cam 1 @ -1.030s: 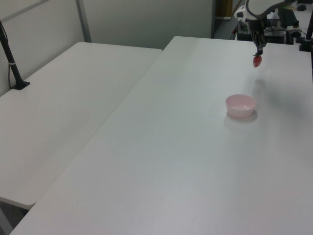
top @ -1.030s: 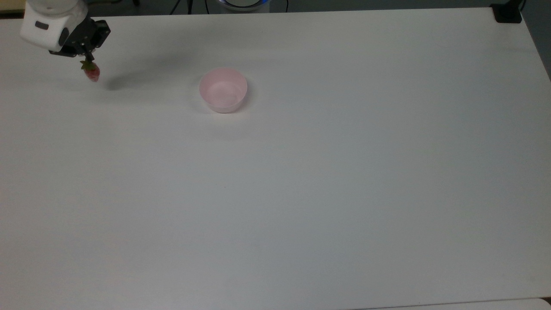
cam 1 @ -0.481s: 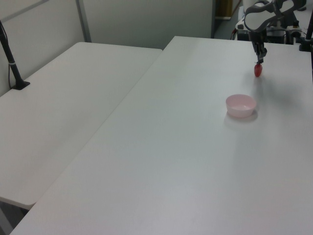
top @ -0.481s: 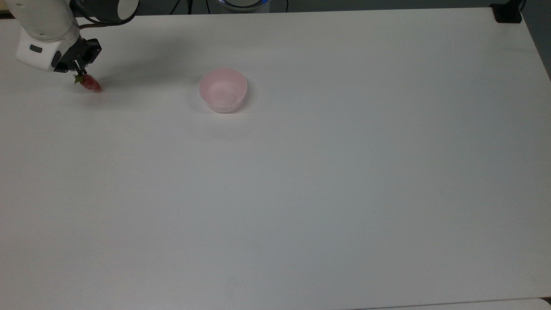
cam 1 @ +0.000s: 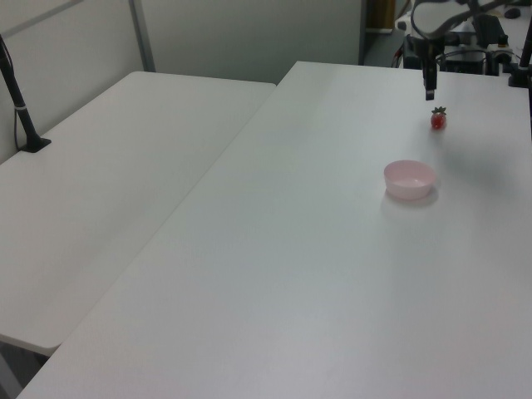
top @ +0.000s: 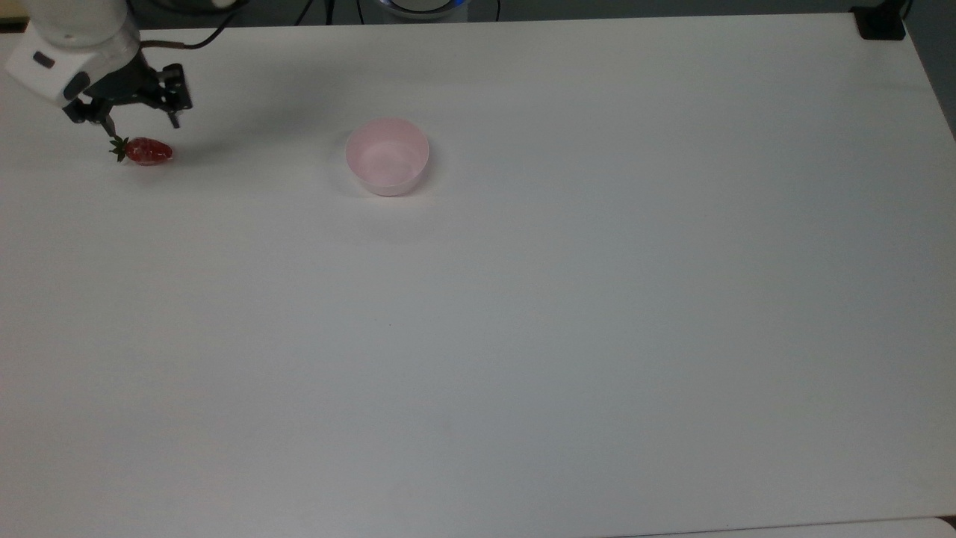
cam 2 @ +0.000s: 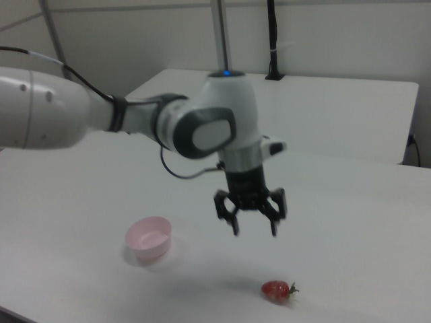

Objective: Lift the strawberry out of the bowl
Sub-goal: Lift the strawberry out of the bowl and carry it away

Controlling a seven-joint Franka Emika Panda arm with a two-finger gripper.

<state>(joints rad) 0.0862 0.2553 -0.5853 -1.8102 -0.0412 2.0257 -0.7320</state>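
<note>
Top view: the small glossy red strawberry with a green leafy cap (top: 146, 151) lies on its side in the upper left of the frame, resting on the plain white table (top: 523, 336). The black two-finger gripper (top: 142, 121) hangs just above it with its fingers spread wide and nothing between them. The small round pale pink plastic bowl (top: 387, 156) sits well apart, toward the upper middle of the frame, and is empty. Judging by this, the fruit is out of the bowl and released, so the pick from the bowl looks complete.

Left view: the strawberry (cam 1: 438, 120) sits in the upper right of the frame, cap pointing up, with the gripper (cam 1: 430, 93) hanging straight above it and clear of it. The bowl (cam 1: 409, 179) stands nearer the camera. A second white table (cam 1: 125, 166) adjoins on the left view's left, with a black post clamped at its edge and grey partition walls behind.

Right view: the strawberry (cam 2: 276, 291) lies at the lower middle of the frame, the open-fingered gripper (cam 2: 253, 232) raised above it, the bowl (cam 2: 150, 239) to the right view's left. The arm's white and grey links reach in from the left edge.
</note>
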